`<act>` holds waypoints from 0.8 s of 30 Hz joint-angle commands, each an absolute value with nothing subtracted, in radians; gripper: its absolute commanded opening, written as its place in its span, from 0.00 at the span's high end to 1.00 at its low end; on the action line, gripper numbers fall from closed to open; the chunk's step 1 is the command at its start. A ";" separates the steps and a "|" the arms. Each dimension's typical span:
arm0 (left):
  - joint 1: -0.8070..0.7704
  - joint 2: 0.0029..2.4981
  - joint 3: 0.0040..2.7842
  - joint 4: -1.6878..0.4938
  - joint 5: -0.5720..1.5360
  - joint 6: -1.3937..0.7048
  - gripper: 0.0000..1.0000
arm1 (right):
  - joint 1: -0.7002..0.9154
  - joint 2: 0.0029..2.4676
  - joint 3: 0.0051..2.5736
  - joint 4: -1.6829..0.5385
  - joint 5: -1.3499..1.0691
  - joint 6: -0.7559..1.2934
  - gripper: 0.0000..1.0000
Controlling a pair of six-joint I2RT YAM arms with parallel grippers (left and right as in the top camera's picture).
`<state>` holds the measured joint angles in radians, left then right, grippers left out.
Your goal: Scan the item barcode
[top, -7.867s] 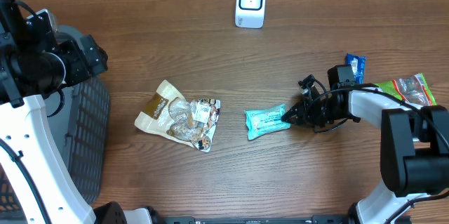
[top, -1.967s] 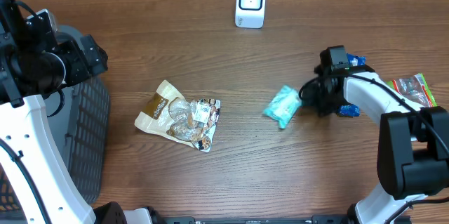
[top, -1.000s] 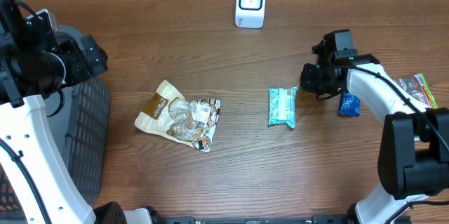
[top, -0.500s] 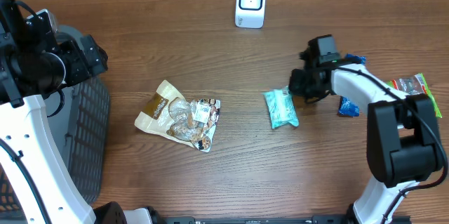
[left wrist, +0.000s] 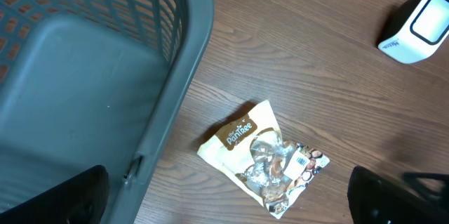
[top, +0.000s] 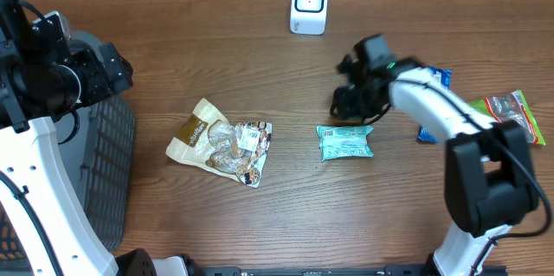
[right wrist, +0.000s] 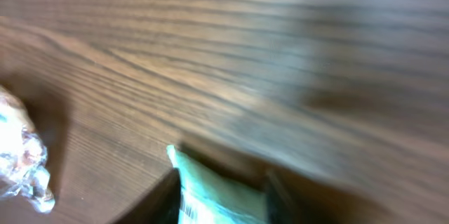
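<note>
The teal packet [top: 345,142] lies flat on the table [top: 260,68], its long side running left to right, right of centre and well short of the scanner [top: 309,4] at the far edge. Your right arm reaches in from the right side, elbow bent, wrist turned down toward the wood. The right gripper [top: 348,103] sits just beyond the packet's far edge, close to it. In the blurred right wrist view the two dark fingers [right wrist: 160,197] stand apart at the bottom of the frame with the packet's end [right wrist: 219,197] between them. Whether they touch it you cannot tell.

Your left arm is raised at the left side, above the grey basket [top: 114,181]. The left gripper [left wrist: 226,175] points down, its jaws spread wide and holding nothing. The left wrist view looks into the basket [left wrist: 179,62], showing its mesh wall and smooth grey floor.

A brown snack bag [top: 221,144] lies on the table between the basket and the teal packet, well apart from both. A blue packet [top: 440,76] and a colourful wrapper [top: 506,110] lie on the right, partly hidden by the right arm.
</note>
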<state>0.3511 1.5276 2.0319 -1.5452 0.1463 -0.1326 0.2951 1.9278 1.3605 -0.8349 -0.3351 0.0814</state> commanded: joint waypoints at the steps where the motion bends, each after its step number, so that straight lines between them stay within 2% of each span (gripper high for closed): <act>1: 0.347 1.517 2.049 -1.544 0.154 -0.150 0.01 | 0.197 1.844 1.487 -0.964 -0.338 0.065 0.47; 6: 0.347 1.517 2.049 -1.544 0.154 -0.150 0.01 | 0.119 1.848 1.473 -1.116 -0.360 -0.023 0.34; 9: 0.347 1.516 2.049 -1.544 0.154 -0.150 0.01 | 0.113 1.848 1.414 -1.119 -0.436 -0.066 0.27; 17: 0.347 1.517 2.049 -1.544 0.154 -0.150 0.00 | 0.117 1.850 1.243 -1.016 -0.455 -0.076 0.26; 24: 0.347 1.517 2.049 -1.544 0.154 -0.150 0.00 | 0.118 1.850 1.136 -0.853 -0.545 -0.075 0.28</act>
